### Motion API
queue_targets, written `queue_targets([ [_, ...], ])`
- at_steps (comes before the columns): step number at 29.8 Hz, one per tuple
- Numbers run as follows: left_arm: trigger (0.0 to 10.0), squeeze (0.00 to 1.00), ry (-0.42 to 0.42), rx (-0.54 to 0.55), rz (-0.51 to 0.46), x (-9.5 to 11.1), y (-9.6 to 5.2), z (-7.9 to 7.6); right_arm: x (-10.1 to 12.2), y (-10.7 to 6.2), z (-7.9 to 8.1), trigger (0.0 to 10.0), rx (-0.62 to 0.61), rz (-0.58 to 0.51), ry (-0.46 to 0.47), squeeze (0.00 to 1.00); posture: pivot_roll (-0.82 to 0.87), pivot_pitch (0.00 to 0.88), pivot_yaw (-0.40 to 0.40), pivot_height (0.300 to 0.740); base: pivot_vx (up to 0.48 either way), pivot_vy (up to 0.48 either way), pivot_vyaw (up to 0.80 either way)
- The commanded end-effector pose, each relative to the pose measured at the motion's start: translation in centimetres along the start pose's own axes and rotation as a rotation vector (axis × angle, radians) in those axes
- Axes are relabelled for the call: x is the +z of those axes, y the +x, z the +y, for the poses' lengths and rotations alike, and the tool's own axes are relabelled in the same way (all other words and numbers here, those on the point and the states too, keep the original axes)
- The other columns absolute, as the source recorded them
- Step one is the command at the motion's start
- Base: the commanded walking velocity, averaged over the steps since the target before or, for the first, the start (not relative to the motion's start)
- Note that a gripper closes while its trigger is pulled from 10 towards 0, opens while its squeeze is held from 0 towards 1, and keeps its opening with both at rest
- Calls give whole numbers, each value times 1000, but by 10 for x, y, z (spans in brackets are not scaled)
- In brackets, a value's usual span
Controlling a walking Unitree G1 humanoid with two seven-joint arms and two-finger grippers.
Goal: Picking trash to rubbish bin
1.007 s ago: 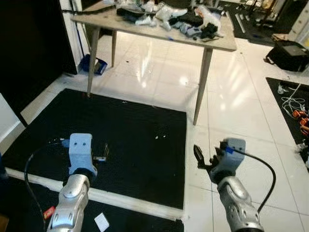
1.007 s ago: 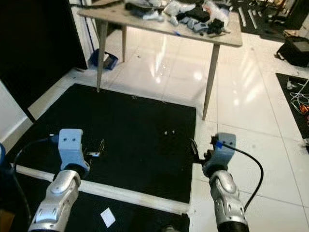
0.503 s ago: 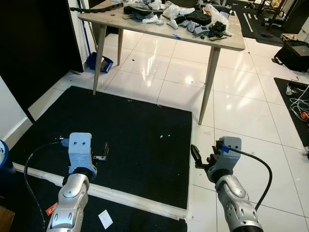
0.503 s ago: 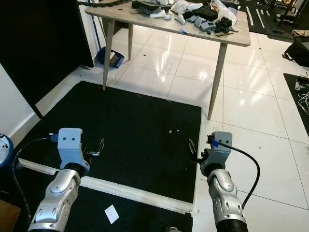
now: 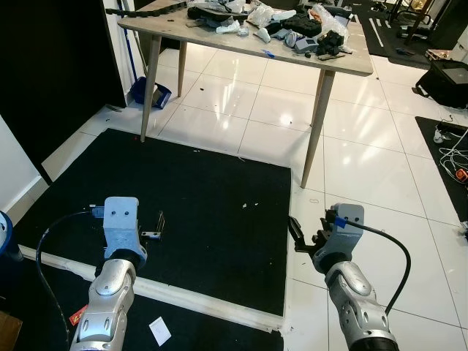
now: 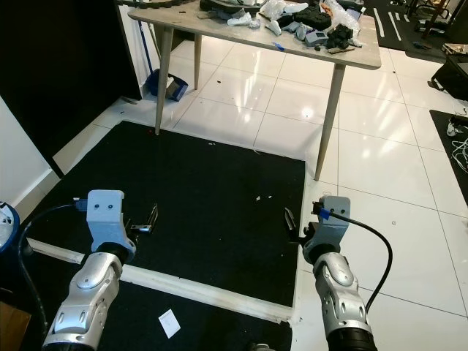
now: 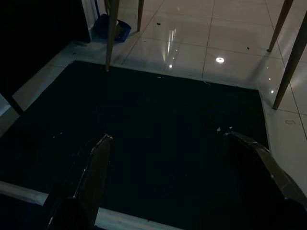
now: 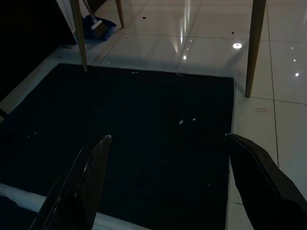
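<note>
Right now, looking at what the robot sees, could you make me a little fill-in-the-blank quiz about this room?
1. The cluttered table stands on a floor of white ____.
2. The small white paper scrap lies nearer the robot's ____ arm.
3. Both the left gripper and the right gripper have their jaws ____.
4. The mat under the grippers is coloured ____.

Missing words: tiles; left; open; black

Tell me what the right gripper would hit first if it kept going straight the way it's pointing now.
Most likely the black mat. The right gripper is open, angled forward and down over the mat's right part, with nothing between its fingers. The small white scraps lie ahead, roughly on that line, though depth is hard to judge.
</note>
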State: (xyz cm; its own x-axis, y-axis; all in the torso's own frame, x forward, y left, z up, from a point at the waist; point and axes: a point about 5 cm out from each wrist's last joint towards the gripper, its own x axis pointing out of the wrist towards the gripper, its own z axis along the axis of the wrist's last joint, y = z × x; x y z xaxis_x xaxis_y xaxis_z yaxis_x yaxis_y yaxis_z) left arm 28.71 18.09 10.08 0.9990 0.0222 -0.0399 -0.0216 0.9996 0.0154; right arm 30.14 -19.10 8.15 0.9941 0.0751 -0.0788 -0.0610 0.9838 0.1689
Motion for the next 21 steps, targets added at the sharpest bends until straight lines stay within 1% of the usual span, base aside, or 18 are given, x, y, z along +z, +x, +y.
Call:
queue_targets([
  [1, 10000, 0, 7, -18, 7, -3, 0, -3, -3, 0, 2, 10000, 23, 8, -9, 0, 23, 138, -32, 740, 266, 0, 0],
  [2, 10000, 0, 7, -18, 7, -3, 0, -3, -3, 0, 2, 10000, 23, 8, -9, 0, 23, 138, -32, 740, 266, 0, 0],
  [5, 10000, 0, 10, -37, 10, -3, 0, -6, 0, 1, 12, 10000, 93, -10, -38, 0, 20, 141, -38, 740, 265, 0, 0],
  [6, 10000, 0, 10, -37, 10, -3, 0, -6, 0, 1, 12, 10000, 93, -10, -38, 0, 20, 141, -38, 740, 266, 0, 0],
  [7, 10000, 0, 10, -41, 11, -4, 0, -8, 1, 2, 15, 10000, 117, -14, -45, 0, 21, 143, -41, 740, 270, 0, 0],
  [12, 10000, 0, 10, -48, 8, -4, 1, -10, 2, 3, 19, 10000, 137, -15, -50, 0, 21, 143, -41, 740, 277, 0, 0],
  [16, 10000, 0, 2, -68, -5, -1, 3, -16, 2, 5, 23, 10000, 163, -14, -57, 0, 21, 142, -45, 740, 315, 0, 0],
  [21, 10000, 0, 11, -82, -5, -2, 4, -18, 3, 5, 25, 10000, 179, -15, -64, 0, 20, 141, -46, 740, 318, 0, 0],
])
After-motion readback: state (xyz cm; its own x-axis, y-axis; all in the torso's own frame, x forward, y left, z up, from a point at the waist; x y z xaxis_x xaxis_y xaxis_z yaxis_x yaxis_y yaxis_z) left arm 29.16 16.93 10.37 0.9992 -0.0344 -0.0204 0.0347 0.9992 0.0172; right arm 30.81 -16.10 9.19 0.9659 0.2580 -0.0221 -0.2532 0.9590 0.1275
